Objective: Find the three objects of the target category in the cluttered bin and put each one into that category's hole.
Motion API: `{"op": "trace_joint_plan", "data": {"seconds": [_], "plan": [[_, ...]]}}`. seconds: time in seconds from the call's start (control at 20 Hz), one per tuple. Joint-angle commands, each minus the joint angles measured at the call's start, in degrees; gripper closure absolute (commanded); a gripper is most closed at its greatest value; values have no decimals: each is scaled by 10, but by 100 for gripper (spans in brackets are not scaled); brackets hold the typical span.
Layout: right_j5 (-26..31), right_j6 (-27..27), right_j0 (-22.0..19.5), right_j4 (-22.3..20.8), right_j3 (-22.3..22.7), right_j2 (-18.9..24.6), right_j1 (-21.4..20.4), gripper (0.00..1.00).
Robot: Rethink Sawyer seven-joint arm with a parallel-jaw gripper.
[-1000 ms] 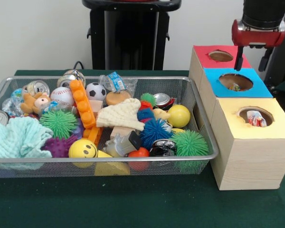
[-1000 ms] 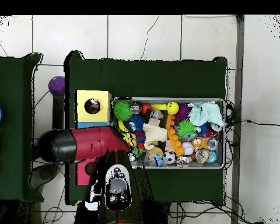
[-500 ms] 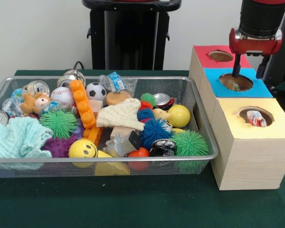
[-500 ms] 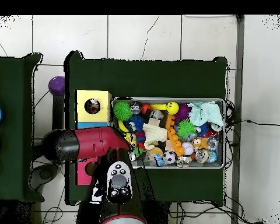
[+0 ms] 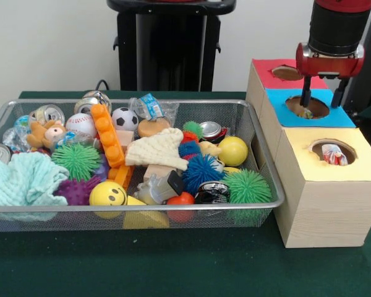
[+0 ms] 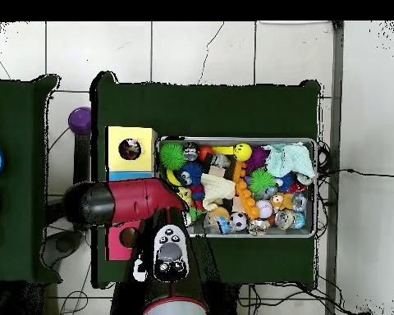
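The wire mesh bin (image 5: 136,208) lies left of three boxes and is full of toys; it also shows in the overhead view (image 6: 233,139). The yellow-topped box's hole (image 5: 318,147) holds a whitish piece with red blotches (image 5: 334,154); the hole also shows from above (image 6: 130,149). I see no dotted fabric piece among the clutter in the bin. My gripper (image 5: 322,98) hangs open and empty just above the blue-topped box's hole (image 5: 307,106), behind the yellow box. In the overhead view the arm (image 6: 126,201) hides the gripper.
In the bin lie a cream knitted cloth (image 5: 157,150), a teal towel (image 5: 21,179), an orange brick strip (image 5: 108,139), spiky balls, cans and a smiley ball (image 5: 107,193). The red-topped box (image 5: 278,74) stands farthest back. The black pedestal (image 5: 170,43) stands behind the bin.
My gripper has moved slightly down, still over the blue box's hole. It stays open and empty.
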Motion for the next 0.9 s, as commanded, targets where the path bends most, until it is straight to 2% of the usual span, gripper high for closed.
{"op": "trace_joint_plan", "data": {"seconds": [0.05,0.4,0.75,0.9], "plan": [[-107,83,-30,6,34,26,65,0],[-140,80,-45,8,60,44,68,0],[-152,45,-95,-8,95,67,54,0],[-152,39,-105,-17,86,74,65,0]]}}
